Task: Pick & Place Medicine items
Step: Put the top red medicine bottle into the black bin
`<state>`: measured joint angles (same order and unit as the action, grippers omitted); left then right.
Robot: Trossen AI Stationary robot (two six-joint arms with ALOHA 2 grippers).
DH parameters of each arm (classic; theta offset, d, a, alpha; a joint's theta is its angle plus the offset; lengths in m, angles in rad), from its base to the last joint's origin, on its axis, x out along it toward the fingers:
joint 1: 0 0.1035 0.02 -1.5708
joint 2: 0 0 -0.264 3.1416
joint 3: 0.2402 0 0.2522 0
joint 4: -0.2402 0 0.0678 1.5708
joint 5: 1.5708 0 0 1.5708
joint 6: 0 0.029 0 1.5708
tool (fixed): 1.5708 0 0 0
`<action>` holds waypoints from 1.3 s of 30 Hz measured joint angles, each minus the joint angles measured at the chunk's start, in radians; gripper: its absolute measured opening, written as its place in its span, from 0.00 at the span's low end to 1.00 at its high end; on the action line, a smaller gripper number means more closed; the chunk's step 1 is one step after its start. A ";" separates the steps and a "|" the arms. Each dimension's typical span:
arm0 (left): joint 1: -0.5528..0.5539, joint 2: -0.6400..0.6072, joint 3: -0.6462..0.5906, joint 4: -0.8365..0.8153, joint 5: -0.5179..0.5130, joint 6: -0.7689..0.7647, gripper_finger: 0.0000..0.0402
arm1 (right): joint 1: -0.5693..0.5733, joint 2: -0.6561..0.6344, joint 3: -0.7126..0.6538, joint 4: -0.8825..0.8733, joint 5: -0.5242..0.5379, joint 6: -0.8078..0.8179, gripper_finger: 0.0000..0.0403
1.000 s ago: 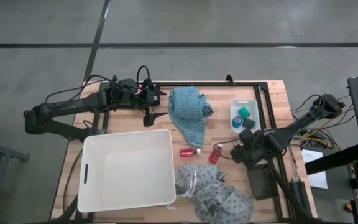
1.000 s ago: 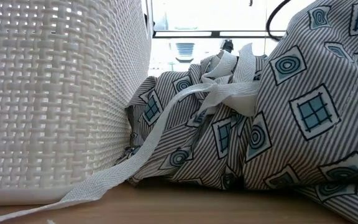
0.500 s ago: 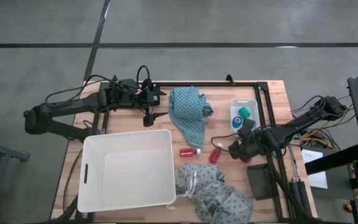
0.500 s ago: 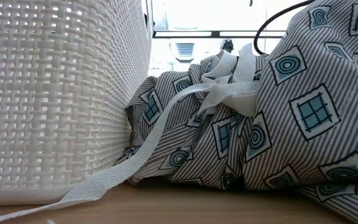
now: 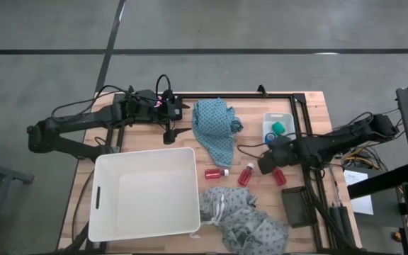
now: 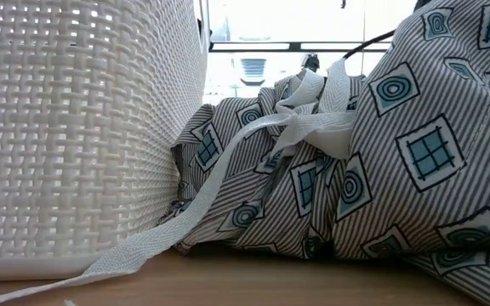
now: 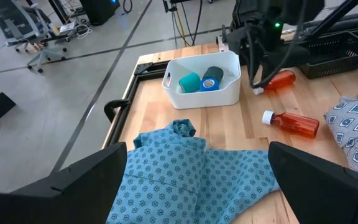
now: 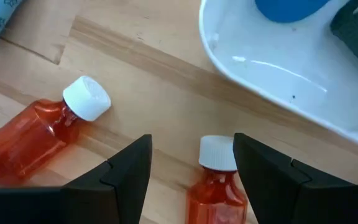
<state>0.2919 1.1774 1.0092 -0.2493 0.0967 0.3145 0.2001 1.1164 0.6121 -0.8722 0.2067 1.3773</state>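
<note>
The right arm reaches in from the table's right side toward the small white plastic tray [image 5: 278, 115]. A slight turn has uncovered a third small red bottle with a white cap [image 5: 279, 177] and a flat black rectangle [image 5: 294, 205]. The right gripper [image 8: 192, 138] hangs beside the tray with its fingers spread. They sit either side of that third bottle's cap without pinching it.

The tray holds a teal-green round roll [image 7: 189, 82], a small blue round piece [image 7: 210, 84] and a dark grey piece [image 7: 214, 73]. The large white woven basket [image 5: 145, 191] sits at the table's near left.

On the wooden table [image 5: 255, 145], a second red bottle [image 5: 246, 175] lies just left of the gripper. Another red bottle [image 5: 216, 173] lies between it and the basket. A teal dotted cloth [image 5: 214, 131] lies at the far middle, and a grey striped cloth with blue squares [image 5: 243, 216] lies beside the basket. The left gripper [image 5: 170, 133] waits at the far left with its fingers wide apart. Beyond the table is grey floor, with office chairs [image 7: 39, 28] further off.

In the low view the basket wall and the grey cloth with its white tie [image 6: 228, 178] hide everything else.
</note>
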 joint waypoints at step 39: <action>0.000 0.000 0.000 0.000 0.000 -0.003 0.98 | -0.085 -0.002 -0.115 0.106 -0.096 -0.005 0.48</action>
<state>0.2920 1.1774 1.0092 -0.2493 0.0971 0.3115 0.1150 1.1145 0.4970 -0.7661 0.1102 1.3721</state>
